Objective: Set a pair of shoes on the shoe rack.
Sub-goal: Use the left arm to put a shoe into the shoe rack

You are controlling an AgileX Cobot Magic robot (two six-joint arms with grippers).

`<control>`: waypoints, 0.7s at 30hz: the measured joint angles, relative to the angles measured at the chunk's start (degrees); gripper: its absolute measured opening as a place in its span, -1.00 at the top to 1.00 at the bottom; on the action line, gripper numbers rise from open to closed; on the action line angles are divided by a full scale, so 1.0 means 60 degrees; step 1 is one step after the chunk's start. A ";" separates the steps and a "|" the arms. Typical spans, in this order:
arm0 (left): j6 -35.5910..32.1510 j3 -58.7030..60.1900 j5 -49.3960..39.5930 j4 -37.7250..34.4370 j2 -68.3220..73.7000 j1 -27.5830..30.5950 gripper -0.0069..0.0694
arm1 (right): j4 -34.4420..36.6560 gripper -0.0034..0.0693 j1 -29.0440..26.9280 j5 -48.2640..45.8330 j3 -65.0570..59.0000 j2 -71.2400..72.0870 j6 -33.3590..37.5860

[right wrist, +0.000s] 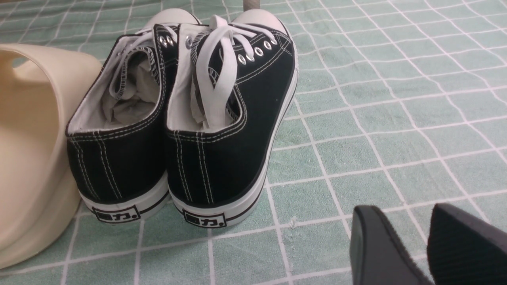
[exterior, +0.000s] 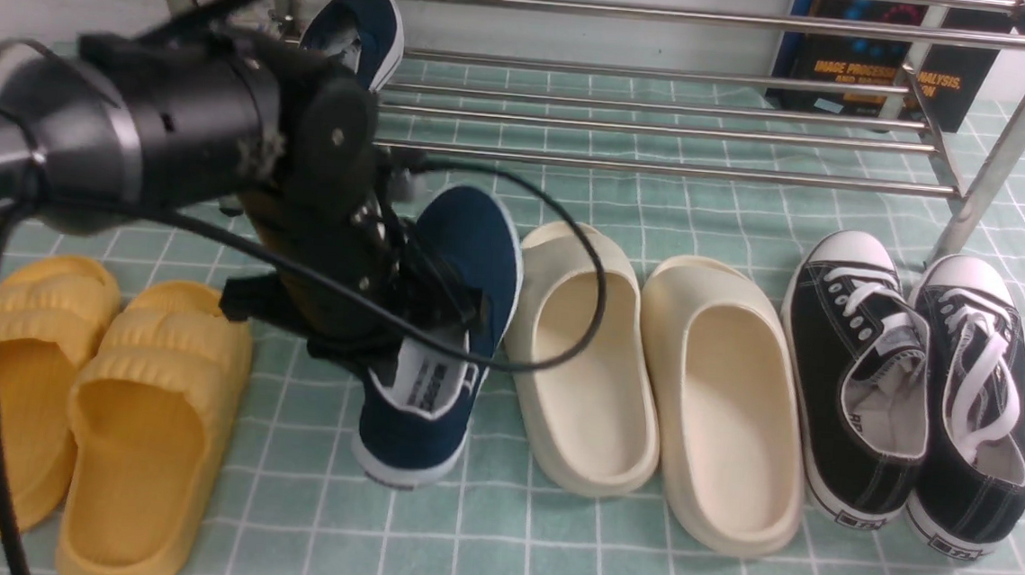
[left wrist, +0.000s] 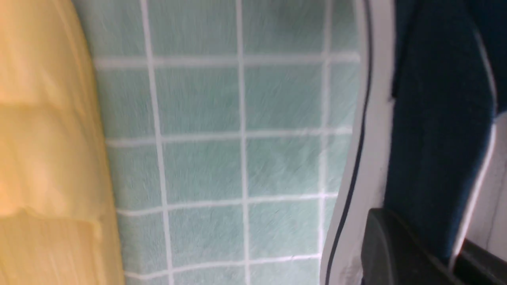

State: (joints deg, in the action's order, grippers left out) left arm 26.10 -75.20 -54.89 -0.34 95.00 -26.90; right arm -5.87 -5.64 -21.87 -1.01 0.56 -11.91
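Observation:
One navy slip-on shoe (exterior: 363,32) rests on the low bars of the steel shoe rack (exterior: 665,167) at its left end, partly hidden by my left arm. The other navy shoe (exterior: 460,257) is in the air above the green checked cloth in front of the rack, toe towards it. My left gripper (exterior: 400,352) is shut on that shoe's side wall near the heel. In the left wrist view the navy canvas (left wrist: 435,118) sits between the two dark fingers (left wrist: 392,249). My right gripper (right wrist: 416,237) is open and empty, low over the cloth; it is out of the front view.
Yellow slides (exterior: 80,402) lie left of the held shoe, cream clogs (exterior: 659,379) right of it, and black lace-up sneakers (exterior: 911,388) further right, by the rack's right leg (exterior: 989,176). A dark book (exterior: 888,70) stands behind the rack. My left arm's cables loop over the clogs.

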 joint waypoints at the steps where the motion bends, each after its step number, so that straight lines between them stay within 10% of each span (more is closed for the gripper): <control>1: -0.0027 -0.0283 -0.0158 -0.0010 -0.0111 0.0135 0.84 | 0.0000 0.25 0.0000 0.0000 0.0000 0.0000 0.0000; 21: -0.0648 -0.3240 0.0059 -0.0116 0.2130 0.1382 0.84 | 0.0000 0.25 0.0000 0.0000 0.0000 0.0000 0.0000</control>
State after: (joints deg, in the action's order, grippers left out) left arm 22.21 -94.64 -54.54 -1.04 107.78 -18.61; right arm -5.87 -5.64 -21.87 -1.01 0.56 -11.91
